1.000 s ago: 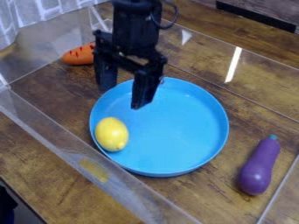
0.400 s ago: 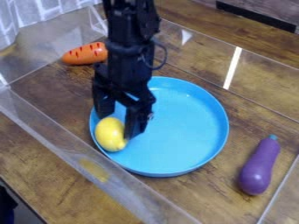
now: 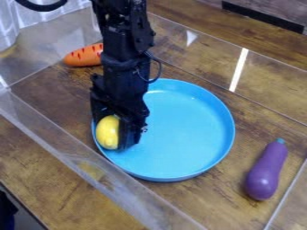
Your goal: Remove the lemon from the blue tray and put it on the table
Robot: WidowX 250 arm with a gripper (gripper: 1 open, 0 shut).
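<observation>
The yellow lemon (image 3: 109,132) lies in the left part of the blue tray (image 3: 198,135), close to its rim. My gripper (image 3: 118,133) has come straight down over it, and its black fingers (image 3: 139,128) stand on either side of the fruit with the jaws still apart. Whether the pads touch the lemon cannot be made out. The arm hides the lemon's right side. The tray rests on the dark brown wooden table (image 3: 216,211).
An orange carrot (image 3: 82,57) lies on the table behind and left of the tray. A purple eggplant (image 3: 265,171) lies to the tray's right. A clear plastic edging (image 3: 48,135) runs along the table's left and front sides.
The gripper has dropped from above the tray's back left down and leftward onto the lemon, and its fingers have narrowed a little around it. The lemon has shifted a little.
</observation>
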